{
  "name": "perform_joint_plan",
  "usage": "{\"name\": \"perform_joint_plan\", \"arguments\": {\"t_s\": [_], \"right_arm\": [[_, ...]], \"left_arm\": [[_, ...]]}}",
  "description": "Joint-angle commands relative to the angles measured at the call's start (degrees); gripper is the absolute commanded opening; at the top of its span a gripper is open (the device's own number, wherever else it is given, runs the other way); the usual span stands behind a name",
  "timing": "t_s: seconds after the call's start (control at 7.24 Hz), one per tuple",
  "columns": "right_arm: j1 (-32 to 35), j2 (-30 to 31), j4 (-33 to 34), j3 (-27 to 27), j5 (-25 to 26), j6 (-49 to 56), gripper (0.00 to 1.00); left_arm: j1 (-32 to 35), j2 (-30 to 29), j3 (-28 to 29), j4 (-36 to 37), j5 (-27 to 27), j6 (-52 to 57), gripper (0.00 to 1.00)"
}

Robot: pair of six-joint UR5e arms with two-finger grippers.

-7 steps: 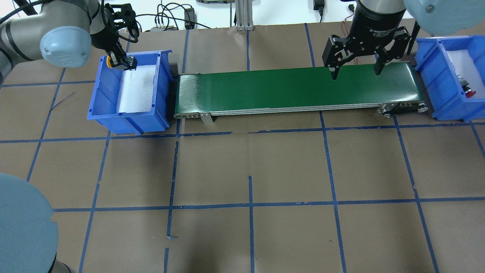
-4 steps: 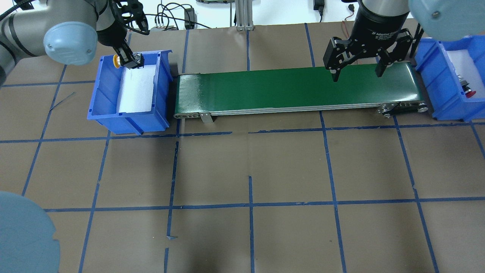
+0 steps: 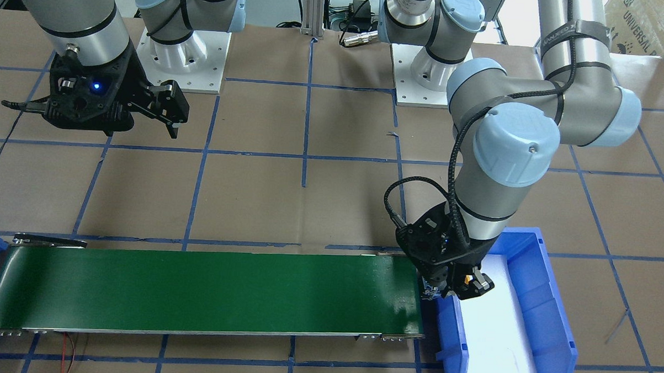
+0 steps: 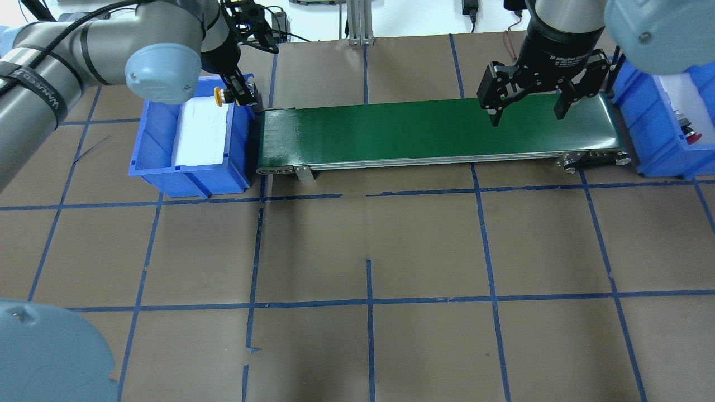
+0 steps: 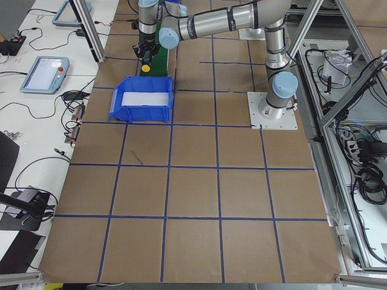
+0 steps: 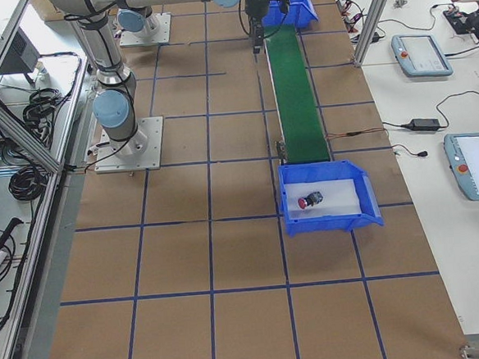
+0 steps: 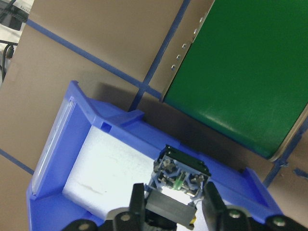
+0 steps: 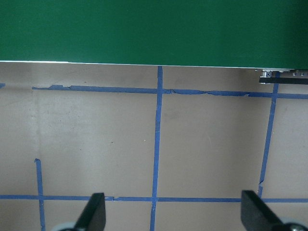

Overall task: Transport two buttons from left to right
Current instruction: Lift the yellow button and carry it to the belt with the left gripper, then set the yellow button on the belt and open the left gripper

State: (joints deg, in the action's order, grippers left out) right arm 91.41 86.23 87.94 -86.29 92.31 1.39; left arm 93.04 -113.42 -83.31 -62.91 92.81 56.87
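where the left hand (image 7: 175, 198) pinches, the yellow button (image 7: 179, 176) (sideways) sits.

Conveyor (image 4: 435, 131) btwn L bin (image 4: 190, 180) & R bin (image 4: 642, 125); button (image 4: 222, 97) above L bin, near conveyor.

The brown taped table (image 4: 368, 240) carries a green conveyor (image 4: 435, 131) between left bin (image 4: 152, 146) and right bin (image 4: 642, 124).

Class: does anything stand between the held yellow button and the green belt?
Only the blue bin's side wall, which the yellow button in the left gripper seems held above; the green belt's near end is bare.
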Motion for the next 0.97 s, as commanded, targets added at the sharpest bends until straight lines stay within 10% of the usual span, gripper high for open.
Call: {"name": "perform_joint_plan", "arguments": {"t_s": [0.0,0.41,0.55,0.83], "right_arm": [[0.0,0.43,1.0,-1.16,-0.02,-0.07,1.0],[0.0,0.43,1.0,-1.33,-0.02,-0.07,1.0],[0.0,0.34,1.0,-1.33,-0.02,-0.07,1.0],[0.0,0.34,1.27,-1.42,-0.02,0.02,1.0]], "left_arm": [[3.27,-2.84,-0.01,2.43,0.0,-5.61,0.18],[5.21,-7.16,-0.01,8.76,0.18,-6.6,0.19],[5.3,-7.16,-0.19,8.68,0.18,-8.34,0.92],[5.31,-6.99,-0.37,7.9,0.35,-11.08,1.0]]}}
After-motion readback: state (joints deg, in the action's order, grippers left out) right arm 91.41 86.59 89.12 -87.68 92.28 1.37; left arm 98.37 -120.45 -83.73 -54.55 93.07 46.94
